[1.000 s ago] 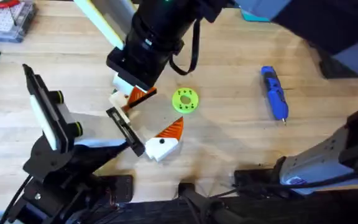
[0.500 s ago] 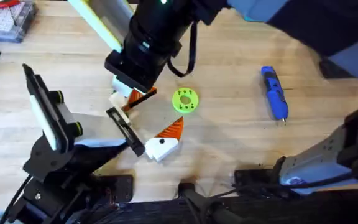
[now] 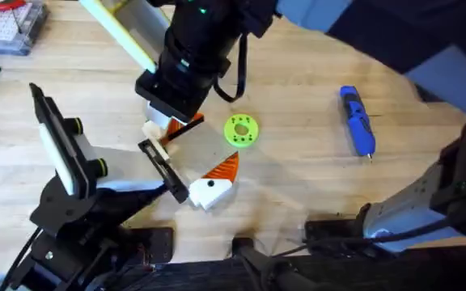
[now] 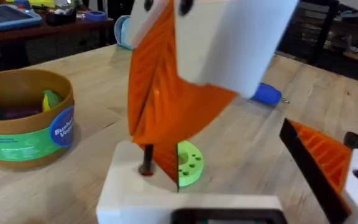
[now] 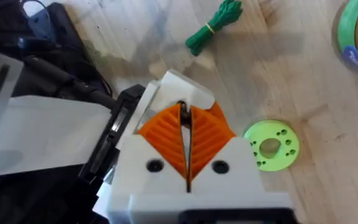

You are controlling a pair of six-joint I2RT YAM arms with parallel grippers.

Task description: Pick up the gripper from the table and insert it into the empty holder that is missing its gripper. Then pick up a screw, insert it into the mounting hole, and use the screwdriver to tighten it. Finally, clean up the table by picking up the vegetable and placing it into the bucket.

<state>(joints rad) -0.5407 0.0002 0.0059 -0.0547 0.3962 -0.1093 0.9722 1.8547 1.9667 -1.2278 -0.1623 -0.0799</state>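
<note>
Screwdriver [image 3: 357, 121] lies untouched on my surface [image 3: 298, 178]; right hand [image 5: 186, 134] pinched together; left hand's [image 3: 209, 179] state I cannot tell.

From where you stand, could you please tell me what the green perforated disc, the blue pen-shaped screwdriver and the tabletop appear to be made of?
The small green perforated disc looks like matte plastic, possibly 3D-printed, given its flat uniform colour and neat ring of holes. The blue pen-shaped screwdriver seems to be smooth moulded plastic with a thin metal bit at its tip. The light tabletop looks like wood with a satin finish: pale grain lines run across it.
</note>
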